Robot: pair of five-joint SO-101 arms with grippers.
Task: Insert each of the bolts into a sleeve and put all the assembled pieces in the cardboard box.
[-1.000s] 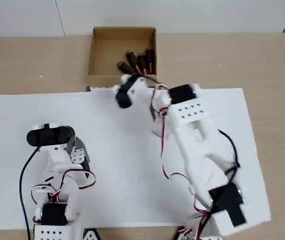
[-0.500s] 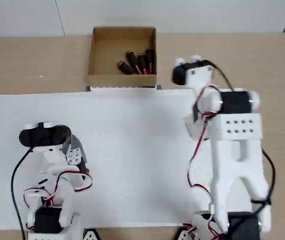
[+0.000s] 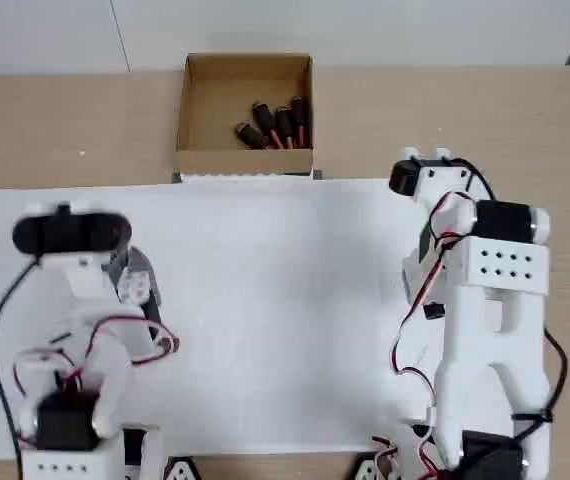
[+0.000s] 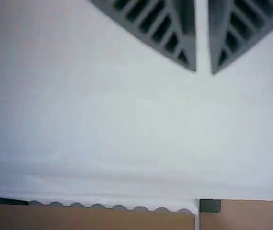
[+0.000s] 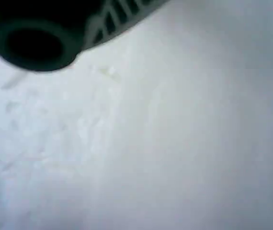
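Note:
The cardboard box [image 3: 197,110] stands at the table's far edge, with several assembled pieces [image 3: 275,122], black sleeves with red bolts, lying side by side in it. My left gripper [image 3: 137,287] hovers over the white sheet at the near left. In the left wrist view its grey ribbed fingers [image 4: 170,33] stand shut with a thin slit and nothing between them. My right arm [image 3: 485,260] is over the sheet's right edge, well away from the box. In the right wrist view, a black hollow round shape [image 5: 28,45] sits beside a grey ribbed part; I cannot tell what it is.
A large white sheet [image 3: 275,300] covers most of the wooden table [image 3: 65,120]; its far edge [image 4: 112,206] lies just short of the box. Red and black cables hang along both arms.
The right arm has swung from the box's front edge to the right and drawn back toward the near side. The left arm has shifted left. The pieces in the box stayed put.

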